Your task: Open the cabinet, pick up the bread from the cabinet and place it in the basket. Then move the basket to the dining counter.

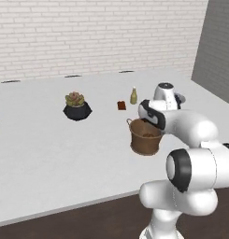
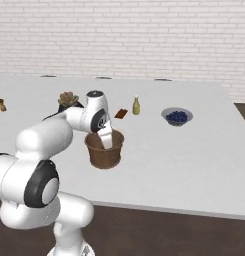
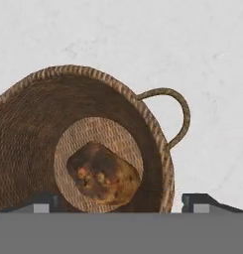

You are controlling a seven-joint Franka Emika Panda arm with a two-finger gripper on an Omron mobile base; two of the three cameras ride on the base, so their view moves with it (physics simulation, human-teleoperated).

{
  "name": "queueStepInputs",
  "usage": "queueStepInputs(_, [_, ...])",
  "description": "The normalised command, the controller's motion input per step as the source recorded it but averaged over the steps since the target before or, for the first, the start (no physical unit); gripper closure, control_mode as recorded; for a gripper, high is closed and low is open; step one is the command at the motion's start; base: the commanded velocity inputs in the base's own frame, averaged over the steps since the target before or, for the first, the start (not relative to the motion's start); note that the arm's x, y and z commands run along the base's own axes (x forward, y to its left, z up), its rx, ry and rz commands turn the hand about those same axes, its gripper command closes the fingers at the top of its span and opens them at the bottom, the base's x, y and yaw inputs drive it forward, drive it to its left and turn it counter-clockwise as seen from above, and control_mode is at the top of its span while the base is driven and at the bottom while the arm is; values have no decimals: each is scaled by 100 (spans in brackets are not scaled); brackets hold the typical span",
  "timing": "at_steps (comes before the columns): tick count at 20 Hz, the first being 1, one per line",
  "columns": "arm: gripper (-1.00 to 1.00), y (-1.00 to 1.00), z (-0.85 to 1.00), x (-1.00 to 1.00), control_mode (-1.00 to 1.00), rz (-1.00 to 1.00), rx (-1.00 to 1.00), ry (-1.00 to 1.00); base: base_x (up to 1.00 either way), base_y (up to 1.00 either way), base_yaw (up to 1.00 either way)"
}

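Observation:
The round brown basket (image 1: 145, 137) (image 2: 105, 150) (image 3: 24, 129) stands upright on the white dining counter (image 1: 41, 154) (image 2: 184, 165) (image 3: 202, 49). The golden-brown bread (image 3: 103, 173) lies on the basket's woven bottom. My gripper (image 2: 105, 137) (image 3: 123, 203) hangs just over the basket's mouth and is open, holding nothing. In the hand view one fingertip (image 3: 43, 203) is over the inside of the basket and the other is outside the rim, near the thin looped handle (image 3: 180, 111). The cabinet is out of view.
On the counter behind the basket are a black plant pot (image 1: 77, 111) (image 2: 68, 100), a small bottle (image 1: 133, 95) (image 2: 136, 106) and a small brown box (image 1: 121, 105) (image 2: 121, 113). A bowl of blue berries (image 2: 177, 116) sits to the right. A brick wall is beyond.

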Motion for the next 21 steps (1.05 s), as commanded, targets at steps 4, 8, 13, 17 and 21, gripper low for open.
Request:
queueStepInputs(4, [-100,4,82,-34,-100,-3,-19,0,0,0,0])
queueStepInputs(8, [-100,1,89,-63,-100,1,-21,-8,0,0,0])
queueStepInputs(13, [-100,9,91,-71,-100,15,-26,-10,0,0,0])
queueStepInputs(17, [-100,21,80,-88,-100,22,-20,-12,0,0,0])
queueStepInputs(21, [-100,41,55,-93,-100,26,-4,-2,0,0,0])
